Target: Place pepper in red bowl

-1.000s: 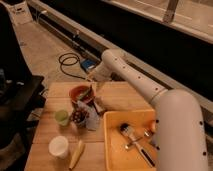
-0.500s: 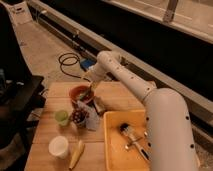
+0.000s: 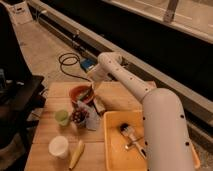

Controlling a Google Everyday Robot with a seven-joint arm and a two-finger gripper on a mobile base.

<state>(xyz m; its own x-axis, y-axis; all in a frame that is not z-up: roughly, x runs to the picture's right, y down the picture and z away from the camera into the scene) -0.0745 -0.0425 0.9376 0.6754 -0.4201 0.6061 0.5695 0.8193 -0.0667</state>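
The gripper (image 3: 93,91) hangs low at the right rim of the small round orange-red bowl (image 3: 79,94) on the wooden table (image 3: 47,131). Whether it is clamped or released, I cannot tell. A slim green sliver there, seemingly the small green pepper (image 3: 90,90), lies over the bowl's edge.
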